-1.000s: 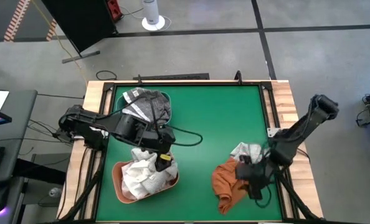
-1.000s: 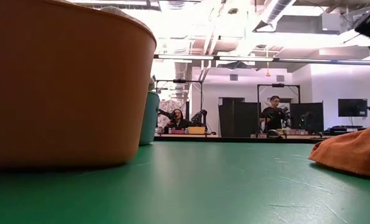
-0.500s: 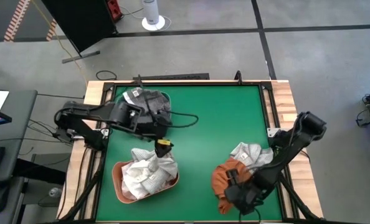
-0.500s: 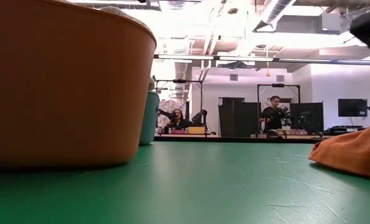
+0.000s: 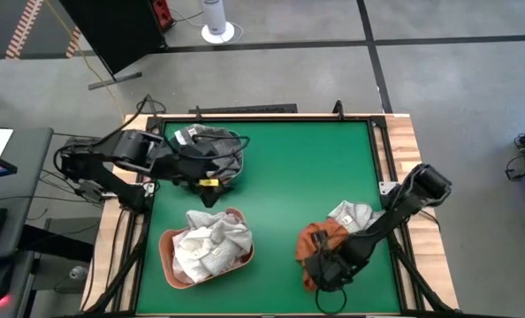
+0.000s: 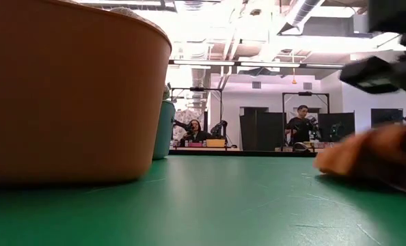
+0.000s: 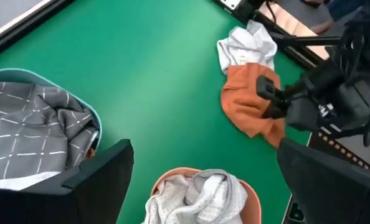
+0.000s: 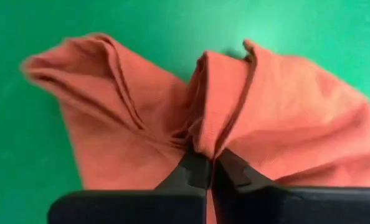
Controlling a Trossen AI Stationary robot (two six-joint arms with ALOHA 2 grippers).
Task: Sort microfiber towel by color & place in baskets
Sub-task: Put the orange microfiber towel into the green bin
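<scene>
Right claw point(image 8: 205, 163) clenched on a fold of the orange towel point(image 5: 320, 240), lower right of the green counter point(image 5: 307, 168). Left claw point(image 5: 208, 183) gapes wide at the teal basket point(image 5: 238, 138), upper left.

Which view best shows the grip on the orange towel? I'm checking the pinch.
The right wrist view: the right end effector is shut on a fold of the orange towel. The high view hides it under the arm; low blurs it; left wrist shows it far off.
</scene>
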